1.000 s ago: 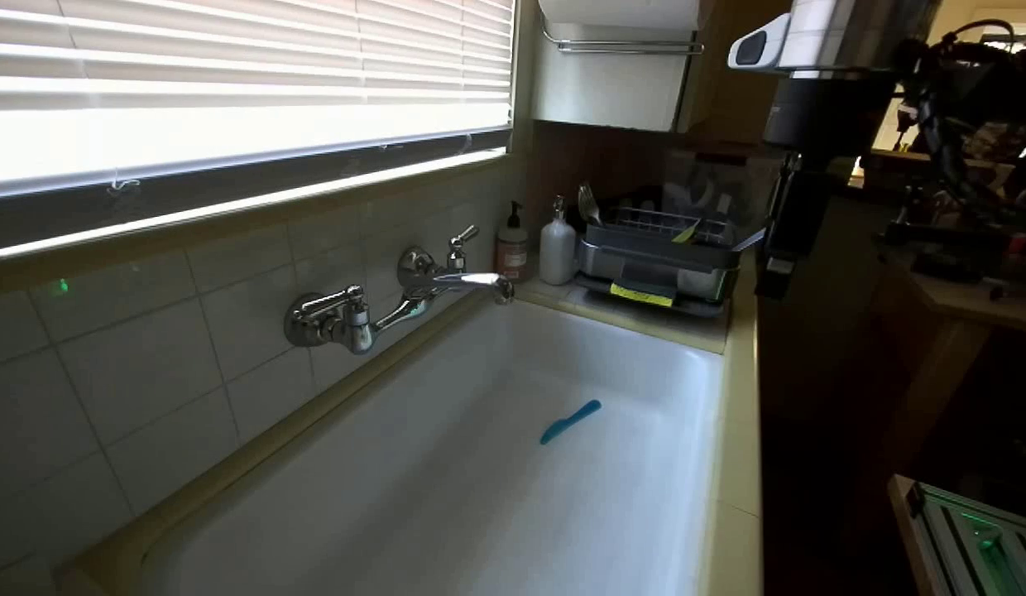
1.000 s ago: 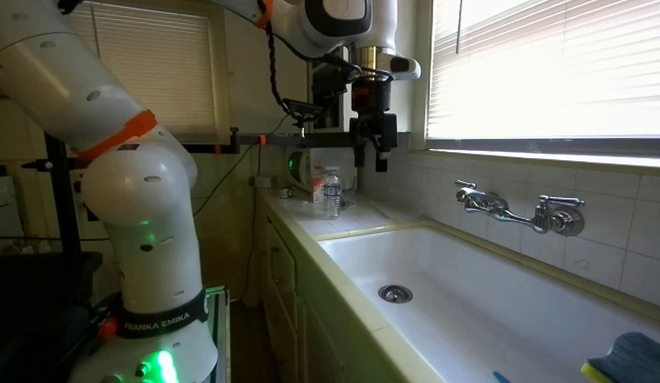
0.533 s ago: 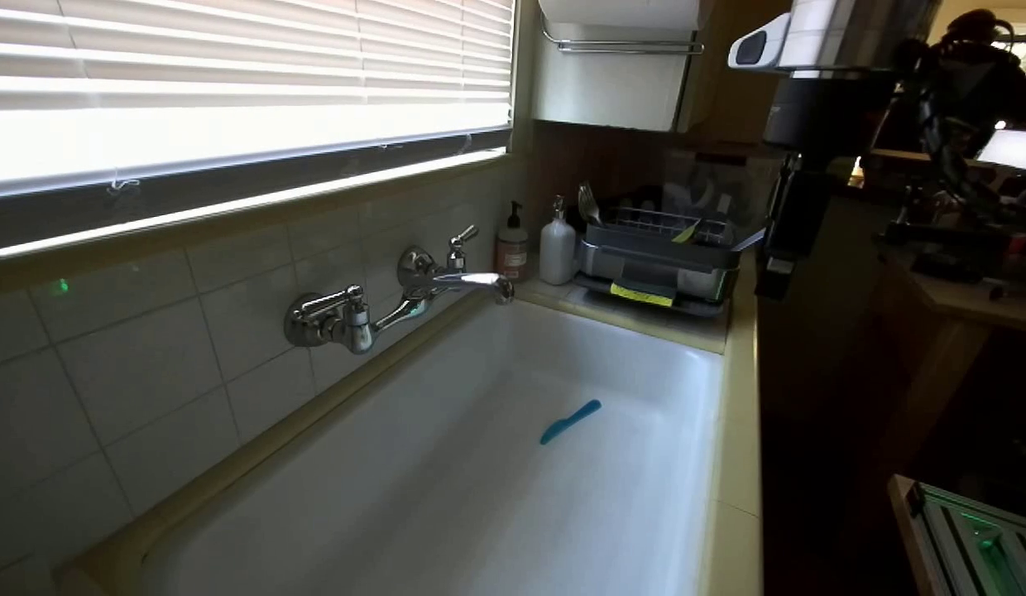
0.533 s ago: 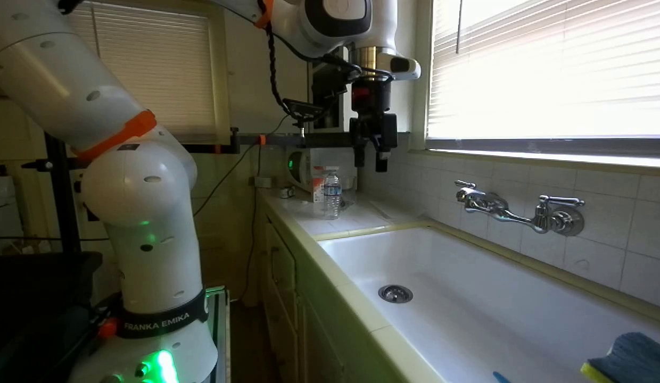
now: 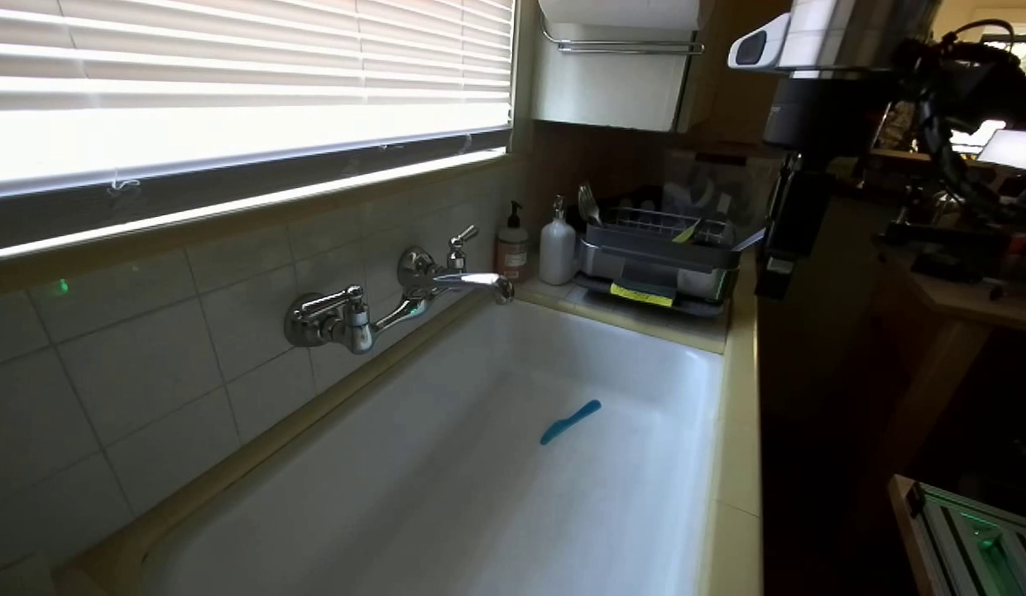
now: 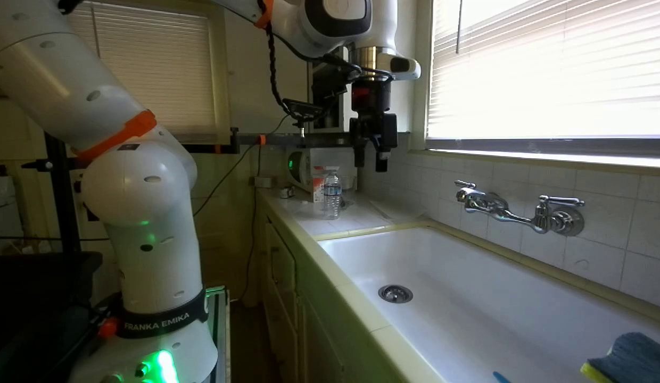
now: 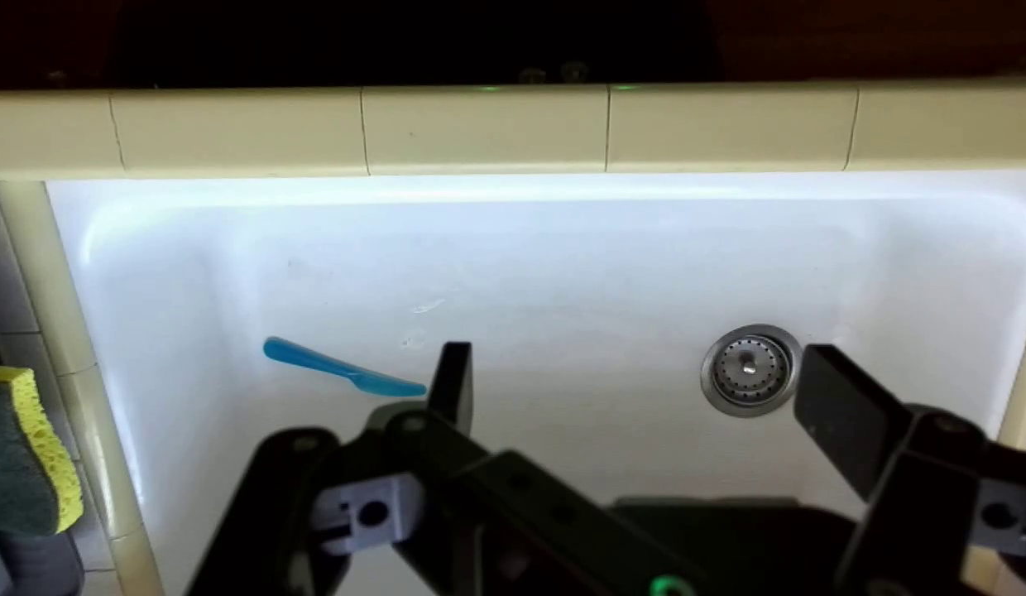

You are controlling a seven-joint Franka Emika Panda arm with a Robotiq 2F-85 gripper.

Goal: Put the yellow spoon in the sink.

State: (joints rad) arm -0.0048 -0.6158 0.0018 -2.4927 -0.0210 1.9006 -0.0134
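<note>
Yellow spoon [image 5: 686,233] sits at the top of the dish rack [image 5: 608,261], right of centre and a little above mid-height in an exterior view. Its long axis slants: one end points to the upper right of the frame, the opposite end to the lower left. Which end is the bowl is too small to tell.

From left to right in that frame, the chrome tap [image 5: 404,310] comes first, left of centre. A brown-labelled bottle [image 5: 511,251] and a white bottle [image 5: 557,251] follow, just beside each other. Lower down, a blue utensil [image 5: 570,422] lies in the sink [image 5: 447,497], its axis slanted the same way as the spoon's. Next comes the rack with the spoon, and then, at the upper right, the pincer [image 5: 775,277], pointing straight down. The spoon lies to the left of the pincer and higher than its lower tip in the frame, apart from it; how they stand in depth cannot be told.

Left to right in the wrist view: a sponge [image 7: 41,447] at the left edge, the blue utensil left of centre, then the pincer's fingers [image 7: 453,389], spread wide and released, with white sink floor showing between them, and the drain [image 7: 749,370] just beside the finger on the right.
</note>
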